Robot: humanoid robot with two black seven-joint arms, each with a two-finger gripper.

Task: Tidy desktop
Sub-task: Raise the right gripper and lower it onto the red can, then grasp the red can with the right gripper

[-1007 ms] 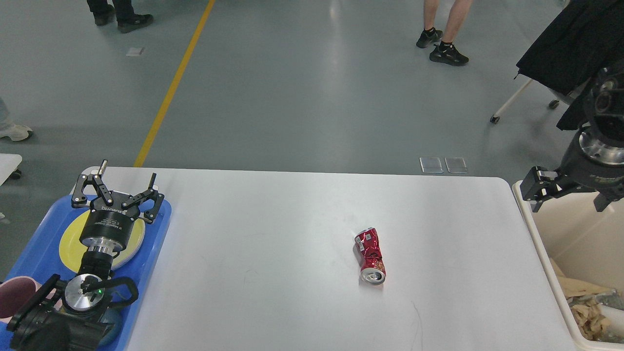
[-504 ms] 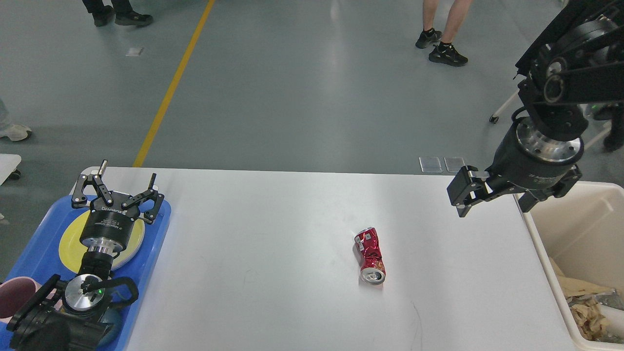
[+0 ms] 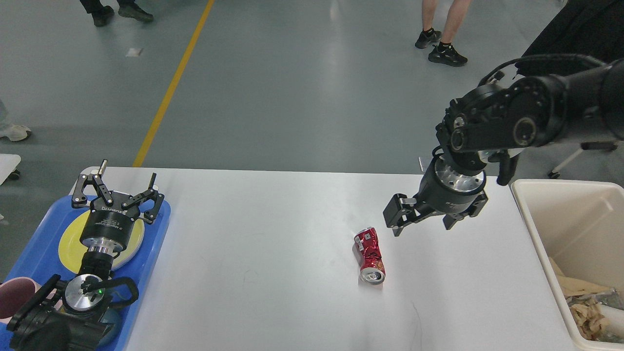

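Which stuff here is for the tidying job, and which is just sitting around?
For the job: desktop, crushed red can, cream bin, right gripper.

Just there: blue tray, yellow plate, left gripper, people's feet on the floor.

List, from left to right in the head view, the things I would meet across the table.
Blue tray with the yellow plate → left gripper → crushed red can → right gripper → cream bin.
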